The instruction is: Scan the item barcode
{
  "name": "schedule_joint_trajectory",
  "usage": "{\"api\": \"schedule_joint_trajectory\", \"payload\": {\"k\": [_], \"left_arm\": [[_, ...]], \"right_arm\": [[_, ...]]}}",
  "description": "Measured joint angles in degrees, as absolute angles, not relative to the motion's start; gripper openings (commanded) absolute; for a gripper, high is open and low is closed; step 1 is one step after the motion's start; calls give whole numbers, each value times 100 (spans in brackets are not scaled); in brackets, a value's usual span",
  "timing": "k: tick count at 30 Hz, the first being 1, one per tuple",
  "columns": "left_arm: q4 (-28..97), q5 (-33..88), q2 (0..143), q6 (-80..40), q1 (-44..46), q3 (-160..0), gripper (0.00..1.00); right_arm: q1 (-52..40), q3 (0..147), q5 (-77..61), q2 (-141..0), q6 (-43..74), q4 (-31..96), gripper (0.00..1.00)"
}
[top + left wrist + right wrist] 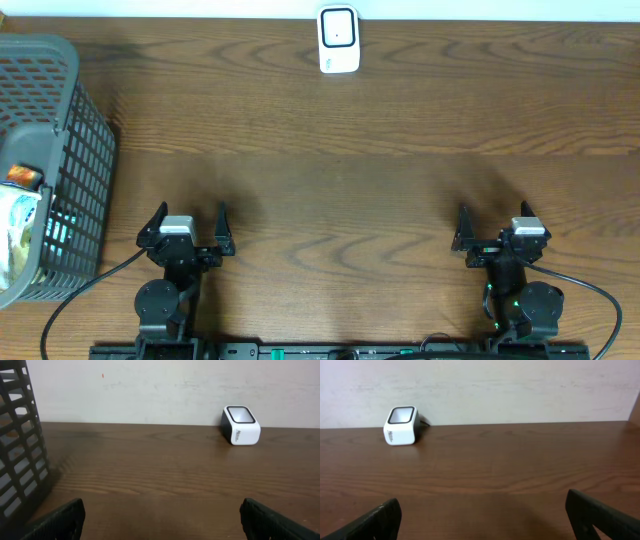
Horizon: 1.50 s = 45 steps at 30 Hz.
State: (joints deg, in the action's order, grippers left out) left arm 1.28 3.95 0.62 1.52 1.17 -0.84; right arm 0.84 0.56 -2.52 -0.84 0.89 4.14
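Packaged items lie inside the grey mesh basket at the far left edge of the wooden table. Only a pale crinkled wrapper and an orange-and-dark corner above it show past the rim, and I cannot tell which of them bears a barcode. A teal patch shows through the basket's near wall. Neither claw touches the basket or anything in it. In the left wrist view the basket's dark lattice fills the left edge, standing upright on the wood.

Just right of the basket, near the front edge of the table, sits the left gripper. Its two black fingers are spread wide apart with only bare wood between them, and it grips nothing. Its own camera shows the two fingertips at the bottom corners of the view, far from each other.

Further right, at the back middle of the table close to the pale wall, stands the white barcode scanner, a small rounded block with a dark-framed window on its upper face. From the left wrist it appears ahead and to the right, and from the right wrist ahead and to the left. It is well apart from both arms.

At the right, near the front edge, the right gripper mirrors the left: fingers splayed wide, empty, pointing toward the back wall, with the fingertips again at the bottom corners of its wrist view
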Motion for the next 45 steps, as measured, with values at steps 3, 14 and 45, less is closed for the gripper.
{"api": "schedule_joint_trajectory", "payload": {"k": [3,14,45], "left_arm": [[128,395,62,152,117,-84,98],[128,395,62,152,117,-84,98],[128,395,62,152,117,-84,98]], "right_arm": [[82,56,-198,-84,89,414,99],[82,56,-145,-84,86,416,99],[82,56,-143,-84,86,419,99]]}}
